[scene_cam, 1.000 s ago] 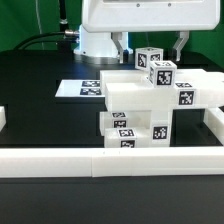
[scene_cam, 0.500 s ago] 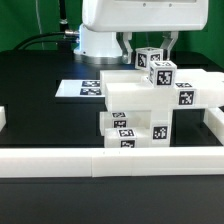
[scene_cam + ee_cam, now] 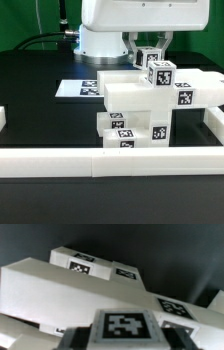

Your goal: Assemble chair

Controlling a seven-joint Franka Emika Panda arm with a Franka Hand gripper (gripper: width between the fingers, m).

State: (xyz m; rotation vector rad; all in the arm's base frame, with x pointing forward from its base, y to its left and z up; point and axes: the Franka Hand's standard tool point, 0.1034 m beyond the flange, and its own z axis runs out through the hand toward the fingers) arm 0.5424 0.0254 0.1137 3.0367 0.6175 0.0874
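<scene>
**A:** So, nearest the exterior camera we've got the long white border rail [image 3: 105, 160] running across the front, with another rail [image 3: 214, 128] on the exterior view's right. Just behind it sits the chair [image 3: 135, 105], partly stacked up: chunky white blocks with black-and-white tags, standing on the black surface [image 3: 40, 110].

**B:** Yep, and we can see the small tagged block [image 3: 150, 57] at the top of the stack, toward the back. The gripper [image 3: 146, 46] is down on it, its fingers [image 3: 133, 45] pinching that block from either side.

**A:** Same in the wrist view, we get a tagged block [image 3: 124, 326] right up close, with the bigger white panels [image 3: 70, 286] beyond it.

**B:** Behind the chair, the marker board [image 3: 80, 89] lies flat on the surface, toward the exterior view's left. Farthest back is the white robot body [image 3: 140, 20].
</scene>
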